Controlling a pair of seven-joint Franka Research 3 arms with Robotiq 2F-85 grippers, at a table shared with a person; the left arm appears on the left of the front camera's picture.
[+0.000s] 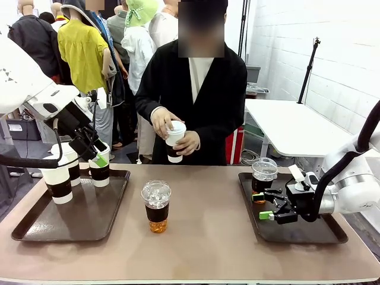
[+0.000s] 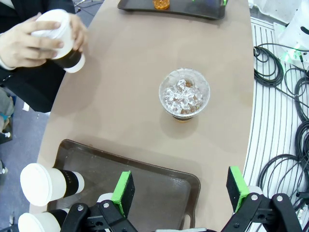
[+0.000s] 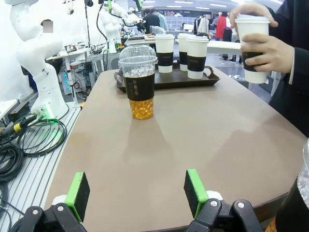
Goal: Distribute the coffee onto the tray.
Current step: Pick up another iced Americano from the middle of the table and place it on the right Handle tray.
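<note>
Upright, dome up, sleeve print illegible: iced cup (image 1: 157, 206); flanking it, left gripper (image 2: 181, 189) and right gripper (image 3: 136, 191), spread wide, empty

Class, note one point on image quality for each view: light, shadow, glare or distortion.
Front view: even light, only a soft shadow under the middle iced cup. Left wrist view: the wide lens bows the table's edges; the ice glints white. Right wrist view: the near cup at the right edge is dark and cropped.
</note>
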